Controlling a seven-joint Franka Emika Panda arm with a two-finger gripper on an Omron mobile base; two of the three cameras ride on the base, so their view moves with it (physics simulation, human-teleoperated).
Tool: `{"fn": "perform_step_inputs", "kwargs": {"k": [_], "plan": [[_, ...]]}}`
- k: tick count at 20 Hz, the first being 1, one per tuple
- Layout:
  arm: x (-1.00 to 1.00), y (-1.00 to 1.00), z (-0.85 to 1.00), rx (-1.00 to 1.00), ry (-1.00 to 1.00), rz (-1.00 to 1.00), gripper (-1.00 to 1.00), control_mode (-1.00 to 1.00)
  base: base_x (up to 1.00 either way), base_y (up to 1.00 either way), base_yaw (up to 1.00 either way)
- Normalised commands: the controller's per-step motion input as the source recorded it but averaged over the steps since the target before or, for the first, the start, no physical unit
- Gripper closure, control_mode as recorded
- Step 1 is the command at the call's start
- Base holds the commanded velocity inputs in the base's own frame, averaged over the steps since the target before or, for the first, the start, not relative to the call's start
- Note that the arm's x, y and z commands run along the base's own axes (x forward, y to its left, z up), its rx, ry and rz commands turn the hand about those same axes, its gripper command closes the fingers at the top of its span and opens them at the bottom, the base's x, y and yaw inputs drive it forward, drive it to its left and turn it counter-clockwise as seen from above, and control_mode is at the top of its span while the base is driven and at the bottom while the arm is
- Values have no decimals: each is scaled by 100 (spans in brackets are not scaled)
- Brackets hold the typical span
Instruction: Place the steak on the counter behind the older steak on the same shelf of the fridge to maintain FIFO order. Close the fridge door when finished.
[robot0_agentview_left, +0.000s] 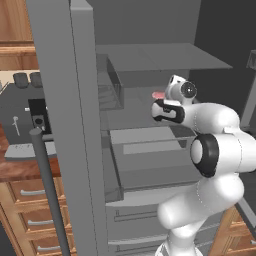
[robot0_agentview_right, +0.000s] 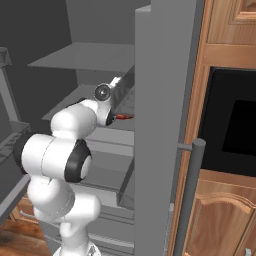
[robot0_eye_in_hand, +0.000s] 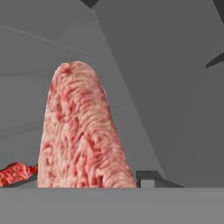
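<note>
Steak (robot0_eye_in_hand: 81, 131), a rounded pink slab marbled red, stands clamped in the gripper (robot0_eye_in_hand: 87, 186) over the fridge's (robot0_agentview_left: 150, 60) smooth grey shelf.

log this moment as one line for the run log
stage: placing in fridge | gripper: shut on steak, inside at shelf level | older steak: on shelf beside held one | doors: open

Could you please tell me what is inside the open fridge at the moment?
The claw holds a steak over a grey shelf; a second red piece lies beside it. The arm hides part of that shelf.
</note>
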Motion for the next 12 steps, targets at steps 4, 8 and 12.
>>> {"fn": "perform_step_inputs", "kwargs": {"k": [4, 8, 12], "plan": [[43, -2, -4, -2, 8, 0, 100, -100, 0, 0, 0], [42, -3, -15, -2, 6, 0, 100, -100, 0, 0, 0], [35, -4, -28, -2, 3, 0, 100, -100, 0, 0, 0]]}}
